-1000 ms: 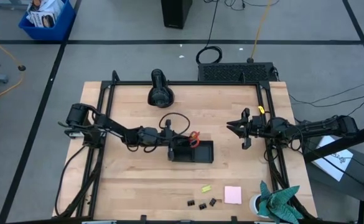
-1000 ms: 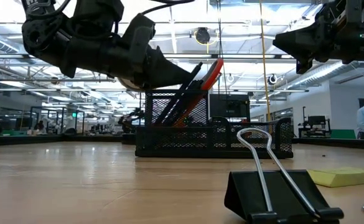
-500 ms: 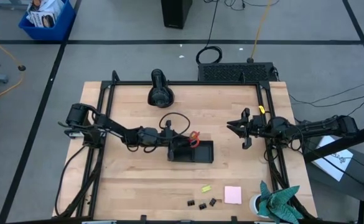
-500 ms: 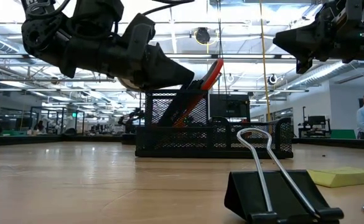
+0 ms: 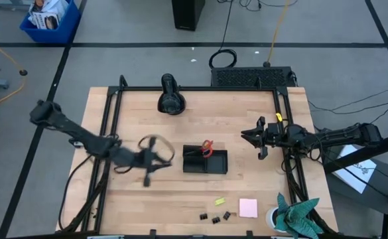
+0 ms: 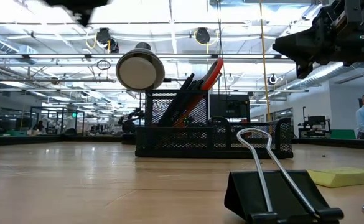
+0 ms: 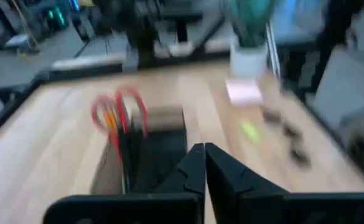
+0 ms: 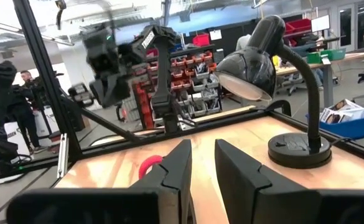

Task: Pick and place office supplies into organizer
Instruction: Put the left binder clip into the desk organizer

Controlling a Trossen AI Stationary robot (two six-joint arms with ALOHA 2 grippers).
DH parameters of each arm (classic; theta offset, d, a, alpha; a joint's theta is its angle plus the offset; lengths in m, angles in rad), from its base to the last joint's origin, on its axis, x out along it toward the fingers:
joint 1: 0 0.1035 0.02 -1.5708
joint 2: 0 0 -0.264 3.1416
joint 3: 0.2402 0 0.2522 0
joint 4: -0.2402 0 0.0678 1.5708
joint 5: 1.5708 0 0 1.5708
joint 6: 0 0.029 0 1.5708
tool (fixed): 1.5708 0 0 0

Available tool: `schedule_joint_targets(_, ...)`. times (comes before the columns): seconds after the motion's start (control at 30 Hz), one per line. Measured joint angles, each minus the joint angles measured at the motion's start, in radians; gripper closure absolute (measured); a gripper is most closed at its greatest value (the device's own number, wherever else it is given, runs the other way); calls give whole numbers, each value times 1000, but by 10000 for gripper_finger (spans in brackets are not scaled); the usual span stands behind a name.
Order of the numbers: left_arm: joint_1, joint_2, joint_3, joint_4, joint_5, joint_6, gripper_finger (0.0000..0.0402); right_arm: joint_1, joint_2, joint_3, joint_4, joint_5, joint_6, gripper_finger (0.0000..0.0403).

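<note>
The black mesh organizer (image 5: 205, 161) stands mid-table; red-handled scissors (image 5: 207, 146), black pens and orange pencils (image 6: 183, 99) stand slanting in its taller section. My left gripper (image 5: 152, 162) is blurred, left of the organizer and clear of it; its wrist view shows the fingers (image 7: 203, 163) shut and empty. My right gripper (image 5: 245, 135) waits raised to the organizer's right, fingers (image 8: 203, 162) slightly apart and empty. Binder clips (image 5: 215, 217), a yellow-green piece (image 5: 219, 200) and a pink sticky-note pad (image 5: 248, 208) lie on the table near the front edge.
A black desk lamp (image 5: 170, 96) stands at the far edge. A teal plant in a white pot (image 5: 293, 216) sits at the near right corner. A black frame (image 5: 114, 99) rims the table. One binder clip (image 6: 275, 193) lies close to the low camera.
My left gripper has pulled fast away from the organizer toward the table's left and near side, and has nearly left the low view. The pens and scissors stay standing in the organizer.
</note>
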Motion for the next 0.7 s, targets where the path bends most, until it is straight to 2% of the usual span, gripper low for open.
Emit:
schedule_joint_targets(0.07, -81, -25, -47, -56, -119, -33, 394, 0, 0, 0, -3, 0, 0, 339)
schedule_joint_targets(0.17, -150, -52, -171, 74, -251, -43, 394, 0, 0, 0, -24, -1, -9, 339)
schedule_joint_targets(0.3, -158, -60, -366, 455, -220, 21, 398, 0, 0, 0, -56, -18, -69, 339)
schedule_joint_targets(0.4, -145, -49, -468, 646, -209, 60, 400, 0, 1, 0, -72, -56, -91, 339)
schedule_joint_targets(0.5, -120, -49, -516, 717, -205, 51, 400, 0, 1, 0, -70, -53, -98, 339)
schedule_joint_targets(0.7, -82, -49, -512, 718, -180, 56, 400, 0, 1, 0, -70, -51, -136, 339)
